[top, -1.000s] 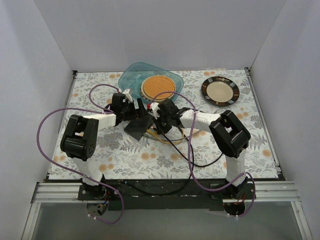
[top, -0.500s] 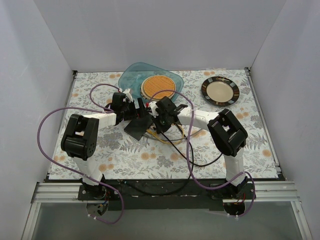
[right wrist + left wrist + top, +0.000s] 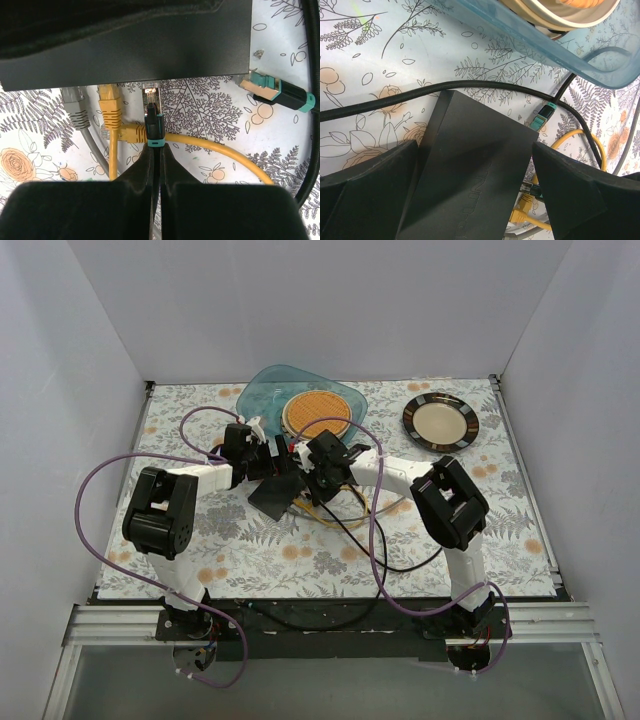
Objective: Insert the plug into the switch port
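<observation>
switch [image 3: 475, 170]: near the middle of the table [image 3: 480, 510], just in front of the blue tray [image 3: 258, 395], with its port edge facing the right arm. Whether it rests flat or is lifted a little cannot be told.
left gripper [image 3: 475, 150]: open around the switch, one finger beside each of two opposite sides. This is probably meant to become a brace, so the box does not slide away when the plug is pushed in.
right gripper [image 3: 155, 150]: pinched shut on the plug [image 3: 154, 120] behind its teal boot, which leaves the clear tip free to enter.
plug: held square to the port edge, its tip at the mouth of a port. It does not look seated.
neighbours: a grey plug [image 3: 75, 107] and a yellow plug [image 3: 111, 107] already sit in the ports just to the left, so there is little room sideways.
loose ends: a second yellow plug [image 3: 117, 134] lies beside the held one, and a spare teal plug [image 3: 277, 90] lies by the switch's corner, out of the path.
step: final approach. A short, straight push seems to be what is left.
risk: a slight tilt could catch the tip on the port rim.
</observation>
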Robot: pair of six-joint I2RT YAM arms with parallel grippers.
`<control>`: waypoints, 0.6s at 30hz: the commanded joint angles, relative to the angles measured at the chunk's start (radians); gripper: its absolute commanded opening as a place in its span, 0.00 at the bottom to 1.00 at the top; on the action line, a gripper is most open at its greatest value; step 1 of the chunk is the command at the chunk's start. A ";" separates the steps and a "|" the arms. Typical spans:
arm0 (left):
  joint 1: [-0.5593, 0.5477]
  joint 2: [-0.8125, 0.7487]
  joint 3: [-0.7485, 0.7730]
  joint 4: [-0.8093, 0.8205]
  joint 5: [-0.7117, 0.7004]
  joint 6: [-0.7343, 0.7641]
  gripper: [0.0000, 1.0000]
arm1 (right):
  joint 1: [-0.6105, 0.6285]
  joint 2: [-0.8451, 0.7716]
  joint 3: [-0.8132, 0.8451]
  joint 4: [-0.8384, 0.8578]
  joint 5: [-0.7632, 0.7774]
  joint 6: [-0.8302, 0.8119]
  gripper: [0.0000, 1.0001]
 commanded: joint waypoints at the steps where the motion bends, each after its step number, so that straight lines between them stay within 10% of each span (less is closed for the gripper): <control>1: 0.006 0.007 0.034 -0.023 0.033 0.009 0.98 | 0.011 -0.002 0.011 0.030 0.013 0.025 0.01; 18: 0.006 0.016 0.045 -0.030 0.064 0.016 0.96 | 0.024 0.050 0.089 0.033 0.023 0.060 0.01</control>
